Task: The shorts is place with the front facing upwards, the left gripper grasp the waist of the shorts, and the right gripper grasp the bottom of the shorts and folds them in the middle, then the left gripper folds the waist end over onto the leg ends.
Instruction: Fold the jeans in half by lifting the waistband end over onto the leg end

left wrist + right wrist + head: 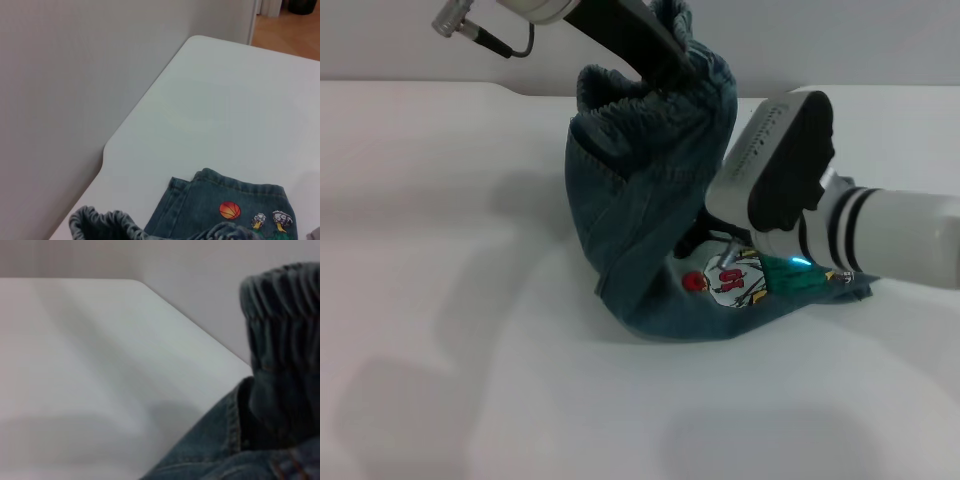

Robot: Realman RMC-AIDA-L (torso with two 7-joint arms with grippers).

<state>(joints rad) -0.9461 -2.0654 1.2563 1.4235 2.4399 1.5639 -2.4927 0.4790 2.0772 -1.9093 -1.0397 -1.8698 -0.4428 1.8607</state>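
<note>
Lifting the gathered waist (620, 105) with my left gripper (682, 68) clamped on it, I see the leg ends (820, 285) low, under my right gripper (720, 243), whose grip I cannot tell.

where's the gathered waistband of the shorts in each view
Head view: the waistband is lifted at top centre, under the left hand.
Left wrist view: bottom edge, left of centre.
Right wrist view: upper right, hanging upright.
Shared landmark: the white table.
</note>
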